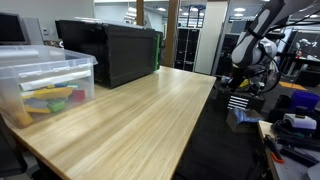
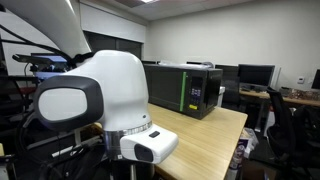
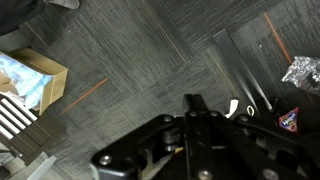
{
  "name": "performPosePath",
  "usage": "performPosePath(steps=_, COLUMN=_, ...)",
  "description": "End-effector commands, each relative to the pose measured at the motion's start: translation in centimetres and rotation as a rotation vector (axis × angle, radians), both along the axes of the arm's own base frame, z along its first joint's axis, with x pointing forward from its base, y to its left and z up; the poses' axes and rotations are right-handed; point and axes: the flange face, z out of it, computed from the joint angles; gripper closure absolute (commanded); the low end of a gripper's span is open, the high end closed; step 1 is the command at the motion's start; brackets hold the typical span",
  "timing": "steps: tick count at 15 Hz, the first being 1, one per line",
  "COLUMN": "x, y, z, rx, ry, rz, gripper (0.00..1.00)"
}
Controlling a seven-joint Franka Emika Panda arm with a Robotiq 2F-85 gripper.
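While the arm (image 1: 252, 45) leans out past the far edge of the wooden worktop (image 1: 130, 115) in an exterior view, the gripper (image 3: 196, 103) hangs over grey carpet floor (image 3: 140, 55) with its jaws pressed fully together, holding nothing. In the wrist view an open cardboard box (image 3: 55, 85) lies on the carpet at 9 o'clock from the gripper, well apart. A crumpled piece of foil (image 3: 303, 72) sits at 2 o'clock. On the worktop stand a black microwave (image 1: 115, 50) and a clear plastic bin (image 1: 85, 80).
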Motion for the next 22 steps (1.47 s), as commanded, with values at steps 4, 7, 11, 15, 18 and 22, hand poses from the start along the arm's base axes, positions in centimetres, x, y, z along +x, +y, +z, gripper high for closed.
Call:
performPosePath(steps=4, x=2.5, y=-3.7, z=-3.3, rx=-0.026, ry=0.000, rz=-0.108, gripper=0.98)
performPosePath(steps=7, x=3.1, y=-5.3, z=-3.3, rx=-0.042, ry=-0.027, rz=-0.138, gripper=0.98)
performPosePath(steps=11, x=3.9, y=-5.9, z=-3.3, rx=-0.025, ry=-0.020, rz=-0.147, gripper=0.99)
performPosePath(steps=15, x=4.9, y=-3.9, z=-0.5, rx=0.001, ry=0.029, rz=-0.085, gripper=0.98)
performPosePath(steps=18, x=5.7, y=-3.6, z=0.3, rx=-0.027, ry=0.041, rz=-0.078, gripper=0.98)
performPosePath(steps=22, x=3.8, y=-3.1, z=-1.7, rx=-0.051, ry=0.131, rz=-0.096, gripper=0.98)
